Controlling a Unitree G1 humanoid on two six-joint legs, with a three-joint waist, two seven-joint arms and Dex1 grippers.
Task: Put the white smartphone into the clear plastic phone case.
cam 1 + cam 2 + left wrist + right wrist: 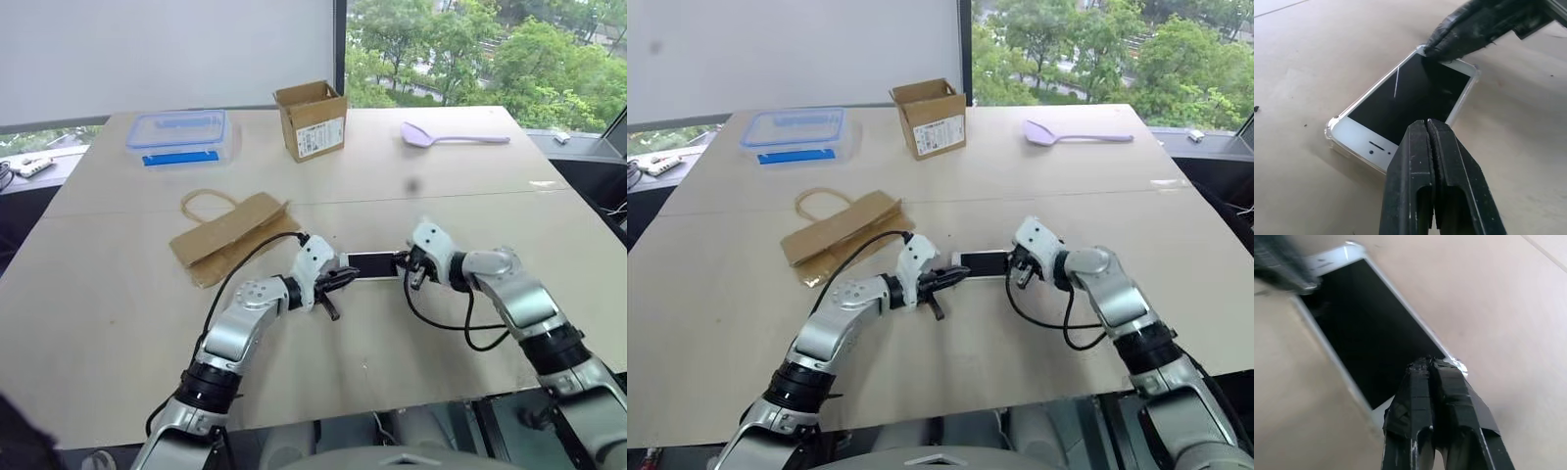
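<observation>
Two grippers meet over one phone near the front middle of the table (118, 333). The left gripper (345, 279) has its black fingers pressed together, nothing between them, tips over one end of the white smartphone (373, 264). The right gripper (404, 262) is likewise closed on nothing, tips at the phone's opposite end. The phone lies flat, screen up, lengthwise between the two. In the left wrist view the clear plastic phone case (1332, 134) shows as a glossy rim with bumped corners around the phone's edge; the phone sits inside it at the speaker end. Whether the far end is fully seated, cannot tell. The right fingertips (1449, 39) rest on that far corner.

Further back, toward the robot's left, a flattened brown paper bag (230, 235) with a loop handle. Beyond it, a clear food container with blue lid (179, 135). A small open cardboard box (312, 119) stands near the table's far middle. To its right lies a lilac spoon (451, 136).
</observation>
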